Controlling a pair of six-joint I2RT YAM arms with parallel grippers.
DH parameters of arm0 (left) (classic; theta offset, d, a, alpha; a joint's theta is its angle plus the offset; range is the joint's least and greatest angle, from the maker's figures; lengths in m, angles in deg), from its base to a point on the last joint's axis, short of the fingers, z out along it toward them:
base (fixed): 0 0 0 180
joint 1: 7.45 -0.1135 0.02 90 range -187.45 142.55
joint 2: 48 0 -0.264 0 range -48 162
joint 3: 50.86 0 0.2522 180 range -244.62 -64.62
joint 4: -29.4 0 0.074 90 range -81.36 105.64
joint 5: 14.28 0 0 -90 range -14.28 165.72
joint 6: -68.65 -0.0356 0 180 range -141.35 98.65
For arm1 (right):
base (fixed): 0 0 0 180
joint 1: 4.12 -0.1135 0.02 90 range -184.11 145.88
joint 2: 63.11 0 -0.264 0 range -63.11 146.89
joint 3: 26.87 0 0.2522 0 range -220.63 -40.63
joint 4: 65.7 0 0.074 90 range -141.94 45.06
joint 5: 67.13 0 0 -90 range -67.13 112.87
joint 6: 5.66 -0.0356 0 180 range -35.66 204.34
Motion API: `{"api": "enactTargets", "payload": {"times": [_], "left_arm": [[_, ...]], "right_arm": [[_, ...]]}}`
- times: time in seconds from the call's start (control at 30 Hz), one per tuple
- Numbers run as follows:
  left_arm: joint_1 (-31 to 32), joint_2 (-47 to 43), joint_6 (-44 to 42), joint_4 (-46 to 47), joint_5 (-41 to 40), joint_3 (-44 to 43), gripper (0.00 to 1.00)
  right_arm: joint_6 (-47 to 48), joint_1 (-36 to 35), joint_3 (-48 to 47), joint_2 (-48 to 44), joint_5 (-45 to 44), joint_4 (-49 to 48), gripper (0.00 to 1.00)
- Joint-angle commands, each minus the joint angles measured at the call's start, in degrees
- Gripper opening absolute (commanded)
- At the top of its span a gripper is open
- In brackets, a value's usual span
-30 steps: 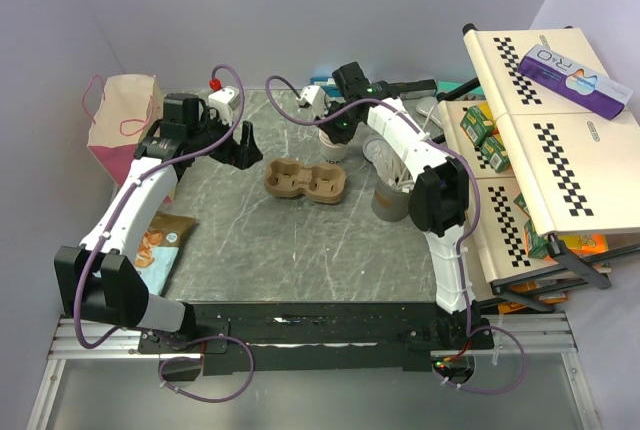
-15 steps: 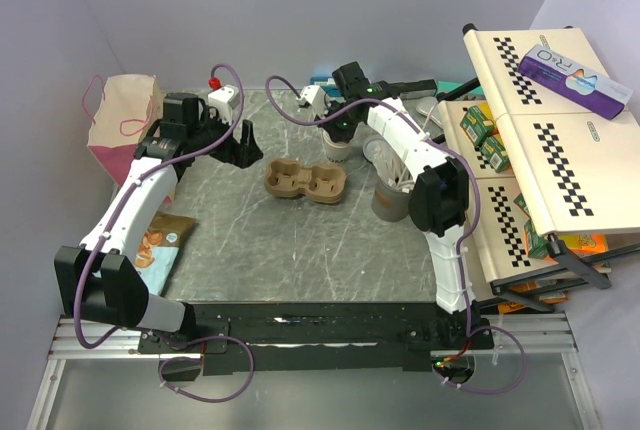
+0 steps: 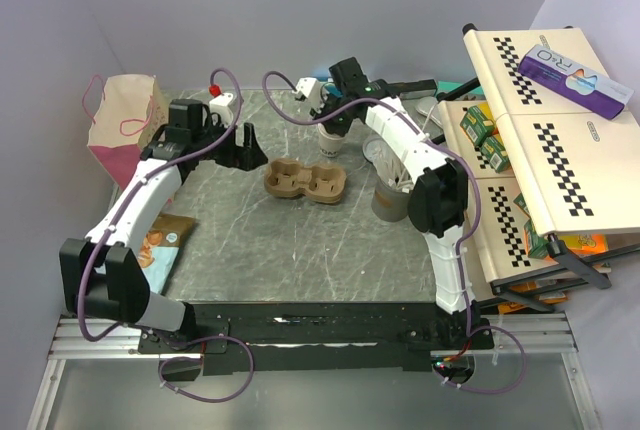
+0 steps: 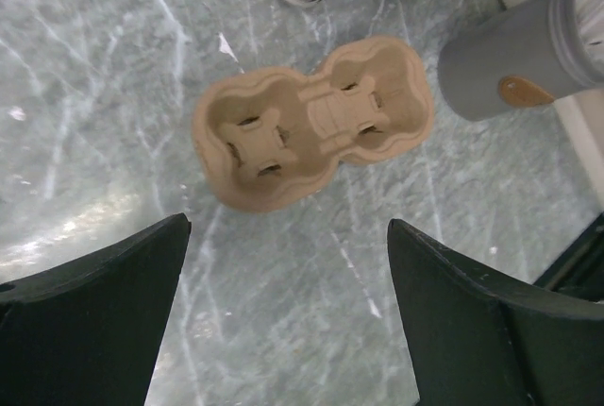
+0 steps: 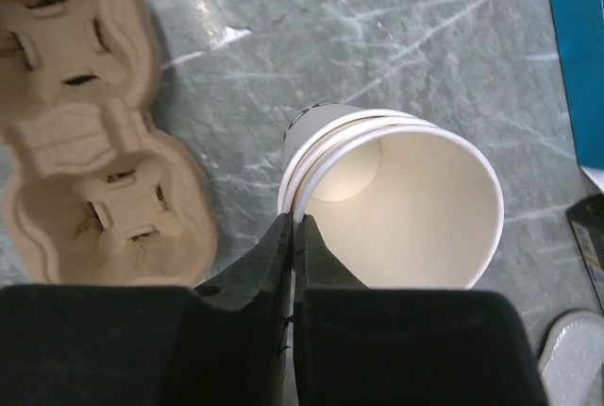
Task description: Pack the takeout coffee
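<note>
1. Grey marbled tabletop, lilac walls behind. Landmark: brown cardboard tray, two wells, lying flat mid-tabletop.
2. Paper cup: off-white, upright, mouth open, just beyond the tray's right well on the far side. A second rim shows at its lip. Cannot tell whether its base touches the tabletop.
3. Right hand: fingers squeezed together on the cup's rim, on the side nearest the tray.
4. Left hand: fingers spread wide, nothing between them, hovering off the tray's left end, touching nothing.
5. Grey cup: stands just off the tray's right end.
</note>
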Motion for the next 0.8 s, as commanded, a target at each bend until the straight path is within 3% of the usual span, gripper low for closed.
{"api": "enactTargets", "payload": {"times": [0.0, 0.07, 0.1, 0.2, 0.3, 0.43, 0.77], "left_arm": [[-0.2, 1.3, 9.0, 6.4, 4.2, 0.5, 0.92], [-0.2, 2.9, 11.8, 8.4, 7.6, 0.1, 0.92], [-0.2, 3.6, 14.9, 10.2, 8.3, -0.1, 0.92], [-0.2, 6.4, 21.6, 18.3, 12.9, 1.0, 0.93], [-0.1, 9.3, 27.8, 26.9, 14.8, 2.9, 0.93], [0.0, 16.6, 32.8, 37.2, 14.5, 0.9, 0.93], [0.1, 28.9, 40.0, 45.9, 18.0, -6.9, 0.89]], "right_arm": [[0.4, -0.9, -2.6, -1.4, 1.9, -1.1, 0.0], [-3.3, -0.7, -9.7, 1.1, 2.1, 0.3, 0.0], [-5.0, 0.4, -10.0, 0.8, 4.7, -1.2, 0.0], [-0.5, -1.4, -5.8, 0.2, 1.5, -1.9, 0.0], [-5.7, -0.8, -7.9, 0.8, 4.4, -3.3, 0.0], [-6.0, -2.2, -7.7, 1.7, 3.8, -3.8, 0.0], [-7.1, -2.8, -8.4, 3.3, 2.8, -5.2, 0.0]]}}
